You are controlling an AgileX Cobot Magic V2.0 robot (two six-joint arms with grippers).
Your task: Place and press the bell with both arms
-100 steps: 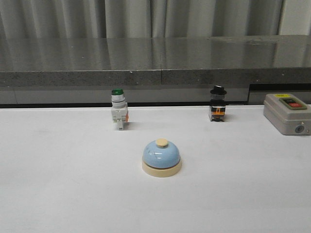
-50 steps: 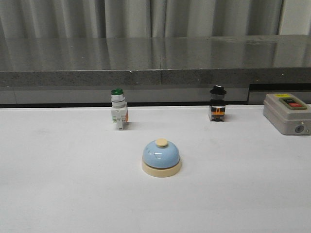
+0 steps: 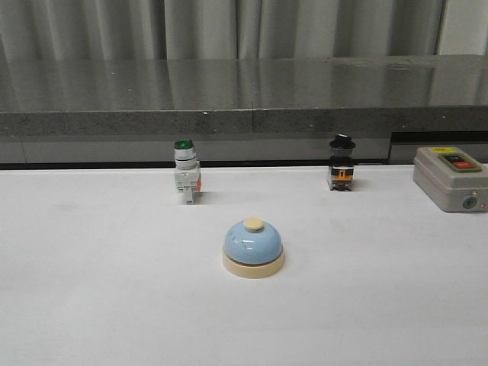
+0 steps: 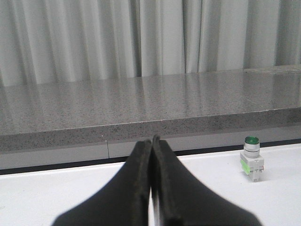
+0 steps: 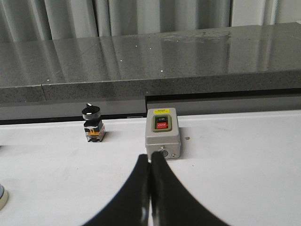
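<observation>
The light-blue dome bell (image 3: pixel 253 247) with a cream base and cream top button stands upright on the white table (image 3: pixel 91 290), near the middle. Neither arm shows in the front view. In the left wrist view my left gripper (image 4: pixel 152 140) is shut and empty, its black fingers pressed together above the table. In the right wrist view my right gripper (image 5: pixel 151 157) is shut and empty too. A sliver of the bell's base (image 5: pixel 2 197) shows at the edge of the right wrist view.
A green-capped white push-button switch (image 3: pixel 185 172) stands behind the bell to the left, also in the left wrist view (image 4: pixel 251 153). A black knob switch (image 3: pixel 341 163) and a grey box with red and green buttons (image 3: pixel 450 179) stand at the back right. A grey stone ledge (image 3: pixel 244 95) runs along the back.
</observation>
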